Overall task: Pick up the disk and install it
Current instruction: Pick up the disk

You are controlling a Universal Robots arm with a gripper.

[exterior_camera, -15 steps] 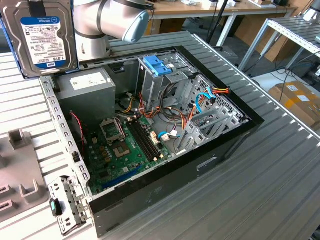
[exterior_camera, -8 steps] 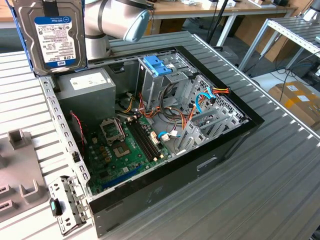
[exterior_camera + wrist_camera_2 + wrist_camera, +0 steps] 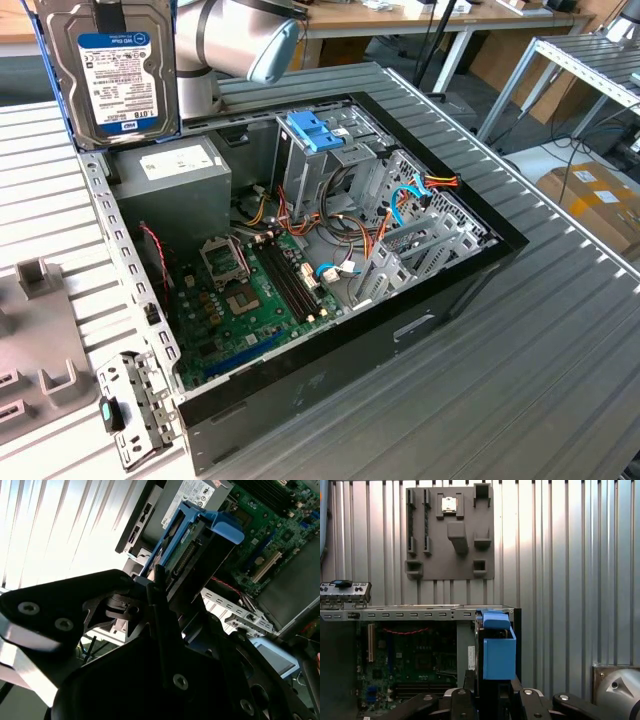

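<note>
Disk (image 3: 120,75) hangs upright at approx. 11 o'clock in the exterior view, label side to the camera, lifted clear of the PC case (image 3: 330,375). Gripper (image 3: 492,690) has it from above. In the first wrist view the black fingers (image 3: 469,685) sit one on each flat face of the disk, jaws clamped on it, w/ a blue side rail (image 3: 499,652) toward the lens. Below the disk, just at its lower edge in the exterior view, is the grey PSU (image 3: 170,175) w/ a white sticker, in the case's 11 o'clock corner.

Case lies open on its side in the middle of a ribbed metal table (image 3: 560,380). Inside:
- Green mobo (image 3: 250,300) at approx. 7 o'clock of the case interior.
- Light-blue latch (image 3: 315,130) at 12 o'clock, on top of a metal bay.
- Perforated drive cage (image 3: 400,240) at 3 o'clock, w/ blue and orange cables around it.

Arm's grey joint (image 3: 245,40) is at 12 o'clock of the exterior view, just beside the disk. Grey fixture plate (image 3: 30,340) lies on the table at 8 o'clock, apart from the case. Small metal bracket (image 3: 135,410) sits at 7 o'clock, against the case's near corner.
</note>
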